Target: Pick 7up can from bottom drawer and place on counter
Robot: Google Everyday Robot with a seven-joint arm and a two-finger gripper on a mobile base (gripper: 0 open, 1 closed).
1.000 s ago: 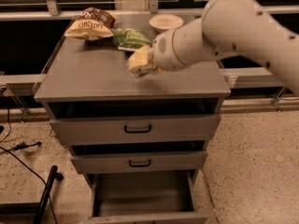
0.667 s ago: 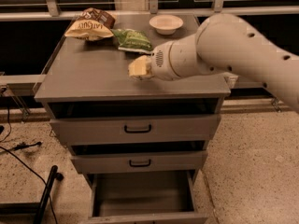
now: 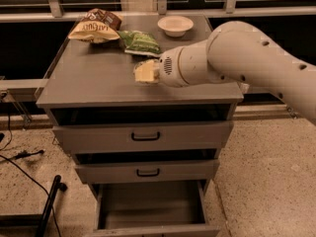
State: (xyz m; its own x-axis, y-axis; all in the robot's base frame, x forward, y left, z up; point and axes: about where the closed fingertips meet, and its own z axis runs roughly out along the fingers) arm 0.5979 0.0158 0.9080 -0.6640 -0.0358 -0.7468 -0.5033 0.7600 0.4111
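The arm [image 3: 247, 58] reaches in from the right, low over the grey desk [image 3: 89, 80]. Its pincer [image 3: 144, 72] hangs just above the front half of the top, a little right of the middle. It shows as a white rounded head with a pale yellowish lump at its tip; it is closed, but I cannot tell whether it is gripping something. The 7up can cannot be picked out for certain (a faint green tinge on the upper edge of that lump may belong to it). No label can be read there.

At the back left of the desk lies a brown and yellow snack bag [image 3: 96, 27] with pale lettering that appears to read LATE JULY. Just right of it is a flat green bag [image 3: 139, 42] whose print is too small to read. A white bowl [image 3: 175, 24] stands at the back, right of both bags and well apart from the pincer.

Below the desk, the two upper drawers [image 3: 143, 137] each carry a black handle, and both stand slightly ajar. The bottom drawer [image 3: 148, 204] is pulled far out, showing its bare grey floor. Black cables [image 3: 19, 157] trail over the speckled floor [image 3: 261, 172] to the left.
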